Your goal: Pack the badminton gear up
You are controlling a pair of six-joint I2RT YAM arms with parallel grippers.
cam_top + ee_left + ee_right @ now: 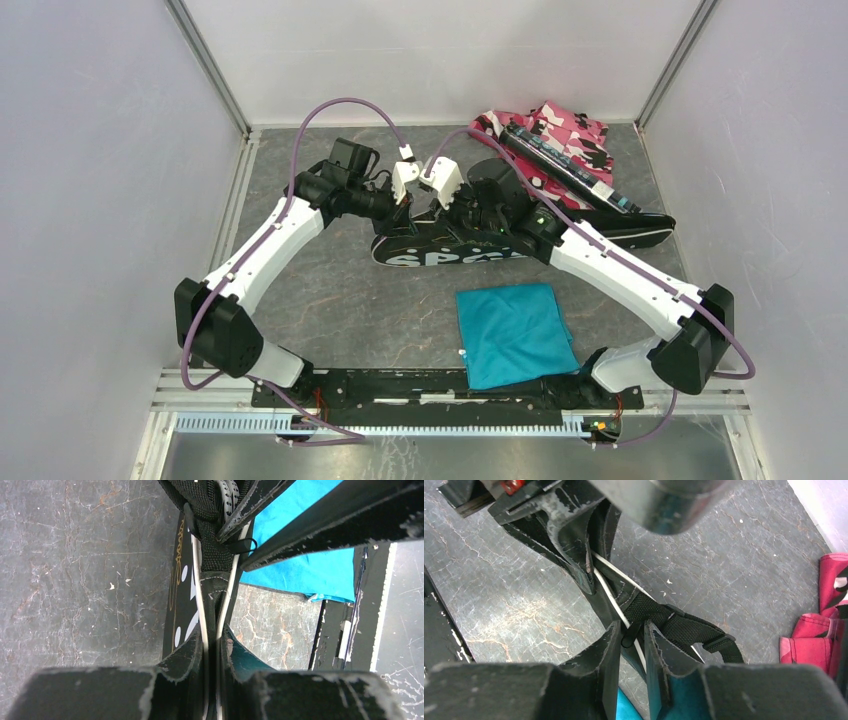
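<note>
The black racquet-shaped "SPORT" bag (450,250) lies across the middle of the table, and both grippers meet at its rounded left end. My left gripper (216,630) is shut on the bag's white-piped edge (200,605), just below the black webbing strap (212,550). My right gripper (633,626) faces it, its jaws a narrow gap apart around the small black zip pull (629,635) and the white piping. In the top view the left gripper (410,213) and right gripper (445,213) almost touch. A long black tube (565,165) lies at the back right.
The tube rests on pink-black camouflage fabric (570,130) in the back right corner. A teal square cloth (515,335) lies near the front, just right of centre. Grey walls close in the table on the left, right and back.
</note>
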